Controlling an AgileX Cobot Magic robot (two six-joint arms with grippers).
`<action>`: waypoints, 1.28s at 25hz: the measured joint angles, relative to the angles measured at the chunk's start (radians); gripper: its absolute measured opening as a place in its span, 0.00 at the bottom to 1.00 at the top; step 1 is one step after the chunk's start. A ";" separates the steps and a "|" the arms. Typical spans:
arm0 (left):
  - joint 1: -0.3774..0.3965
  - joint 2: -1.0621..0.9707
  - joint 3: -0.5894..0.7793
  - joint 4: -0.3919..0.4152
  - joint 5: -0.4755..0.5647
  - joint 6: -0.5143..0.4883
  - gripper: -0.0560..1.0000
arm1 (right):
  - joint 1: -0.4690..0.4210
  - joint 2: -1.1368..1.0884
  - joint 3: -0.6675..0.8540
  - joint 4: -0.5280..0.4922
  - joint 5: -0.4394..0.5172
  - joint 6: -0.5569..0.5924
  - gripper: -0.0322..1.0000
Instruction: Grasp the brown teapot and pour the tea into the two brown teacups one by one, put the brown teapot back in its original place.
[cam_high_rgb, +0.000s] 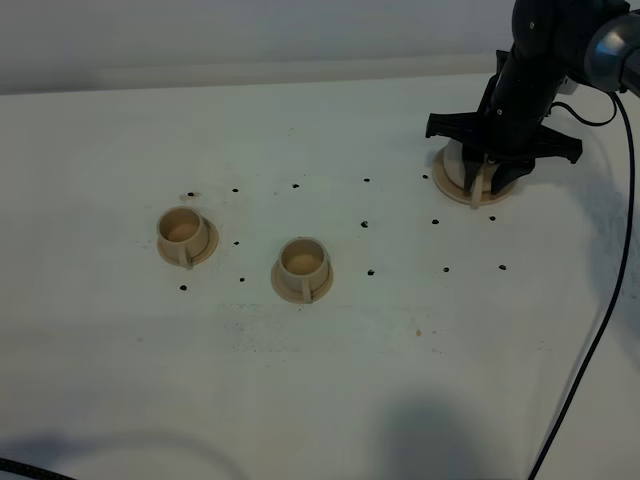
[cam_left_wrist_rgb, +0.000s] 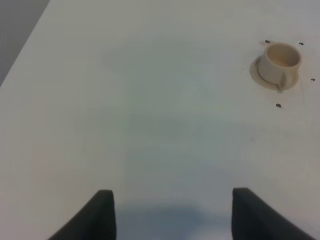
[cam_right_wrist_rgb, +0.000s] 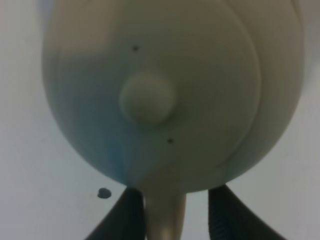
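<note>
The brown teapot (cam_high_rgb: 463, 166) stands on its round tan coaster (cam_high_rgb: 446, 184) at the far right, mostly hidden under my right gripper (cam_high_rgb: 487, 172). In the right wrist view the teapot (cam_right_wrist_rgb: 170, 90) fills the frame, its lid knob (cam_right_wrist_rgb: 146, 97) facing the camera. My right gripper (cam_right_wrist_rgb: 172, 215) straddles the loop handle (cam_right_wrist_rgb: 162, 217), open, with a gap on one side. The two brown teacups (cam_high_rgb: 183, 232) (cam_high_rgb: 302, 262) stand upright on their saucers at centre left. My left gripper (cam_left_wrist_rgb: 172, 215) is open and empty over bare table, far from one teacup (cam_left_wrist_rgb: 281, 62).
The white table (cam_high_rgb: 330, 380) bears several small black dots around the cups. A black cable (cam_high_rgb: 590, 350) hangs along the right edge. The table's far edge meets a grey wall (cam_high_rgb: 250, 40). The left arm is outside the exterior high view.
</note>
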 joint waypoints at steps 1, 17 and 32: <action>0.000 0.000 0.000 0.000 0.000 0.000 0.51 | 0.000 0.000 0.000 -0.005 0.000 0.000 0.30; 0.000 0.000 0.000 0.000 0.000 0.000 0.51 | 0.001 -0.001 -0.007 -0.031 0.017 -0.047 0.12; 0.000 0.000 0.000 0.000 0.000 0.000 0.51 | 0.006 0.000 -0.087 -0.088 0.027 -0.158 0.12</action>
